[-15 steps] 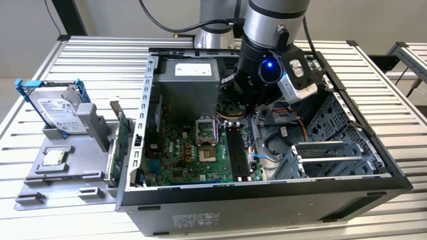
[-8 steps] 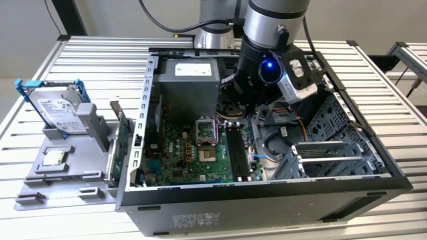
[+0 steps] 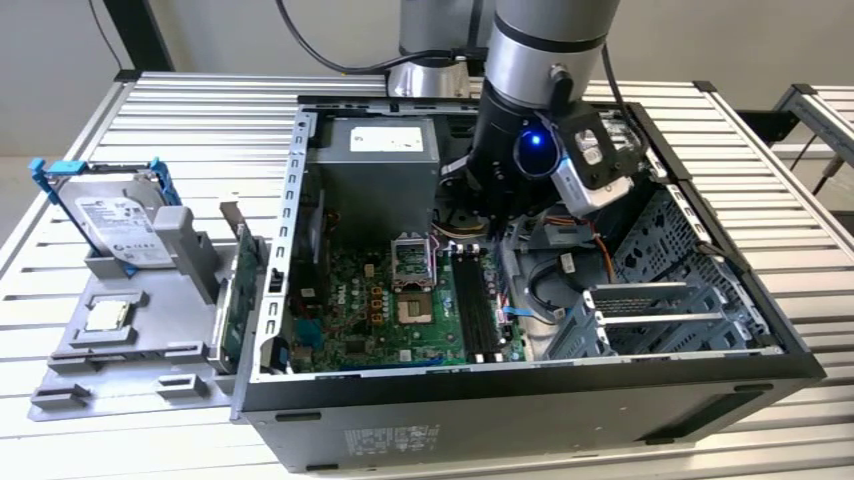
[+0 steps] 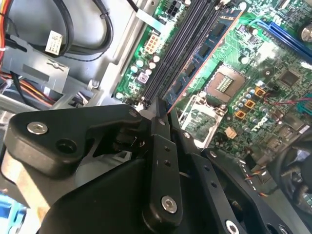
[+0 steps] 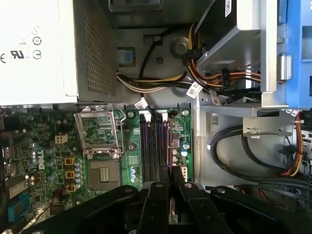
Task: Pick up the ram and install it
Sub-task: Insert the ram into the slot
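A slatted aluminium worktop is spreading across the exterior view, catching even, soft light. Behind it a pale grey wall is rising, with a dark upright post standing against it.

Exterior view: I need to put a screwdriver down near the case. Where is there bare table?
Bare slatted table runs behind the hard drive on the view's left, and right of the computer case. Inside the case it is crowded: the claw holds the ram over the motherboard.
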